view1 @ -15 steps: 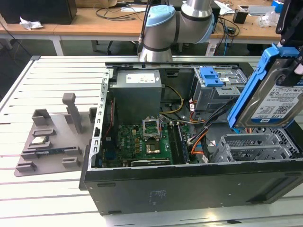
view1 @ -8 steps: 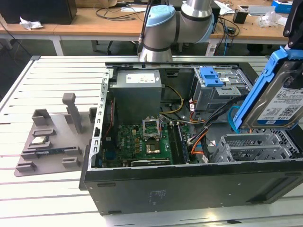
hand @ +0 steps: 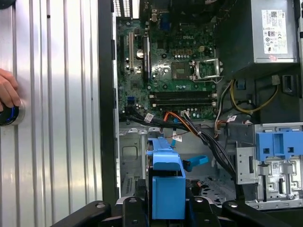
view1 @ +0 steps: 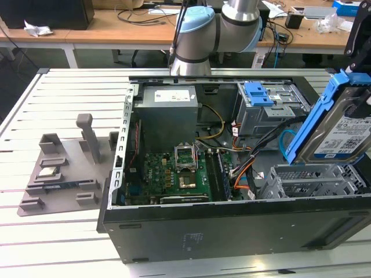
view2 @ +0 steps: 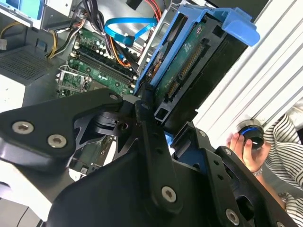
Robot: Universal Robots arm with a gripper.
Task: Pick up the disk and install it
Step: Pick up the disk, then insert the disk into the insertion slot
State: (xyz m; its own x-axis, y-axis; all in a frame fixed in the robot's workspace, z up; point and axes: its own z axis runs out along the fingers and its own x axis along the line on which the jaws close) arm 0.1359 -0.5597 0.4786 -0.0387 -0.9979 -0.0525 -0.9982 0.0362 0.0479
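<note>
Above the exterior view's right end of the open black computer case (view1: pixel 203 231), the flat silver-metal disk (view1: pixel 342 130) with its white-and-blue label and blue plastic rails hangs tilted, its lower end just above the grey metal drive cage (view1: pixel 313 179). In the second wrist view, the black claw (view2: pixel 163 118) is clamped on the disk. A person's hand (view2: pixel 248 156) rests by a round knob (view2: pixel 250 132) on the slatted metal bench (view1: pixel 58 104).

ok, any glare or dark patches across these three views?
Exterior view: glare on the table in front of the case. Second wrist view: table glaring white beside the disk. First wrist view: even light, deep shadow by the power supply.
</note>
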